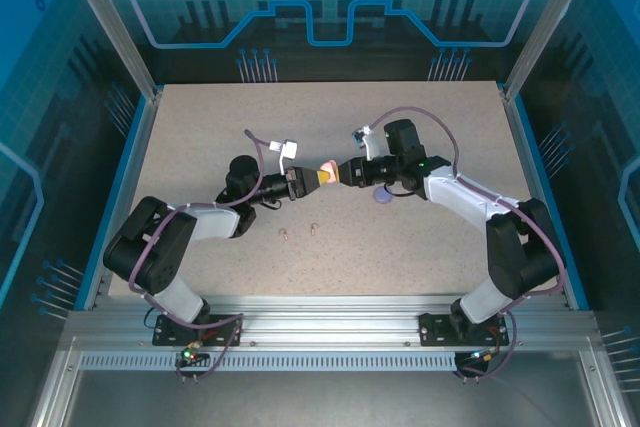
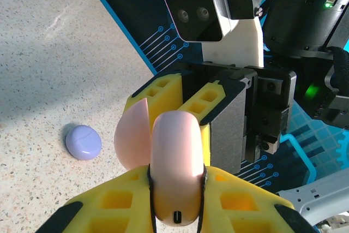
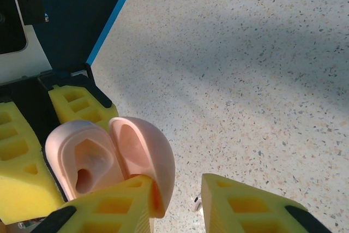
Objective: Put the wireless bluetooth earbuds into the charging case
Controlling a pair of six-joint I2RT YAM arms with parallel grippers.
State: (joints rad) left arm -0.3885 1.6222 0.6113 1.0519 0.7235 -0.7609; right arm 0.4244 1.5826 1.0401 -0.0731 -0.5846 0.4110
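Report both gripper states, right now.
Left gripper: shut on the pink charging case.
Right gripper: open, one finger at the case's open lid.

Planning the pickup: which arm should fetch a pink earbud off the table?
Left, probably. The left pincer is clamped on the open pale pink round case, while the right pincer stands open, gripping nothing, about to close on the case and take it over.
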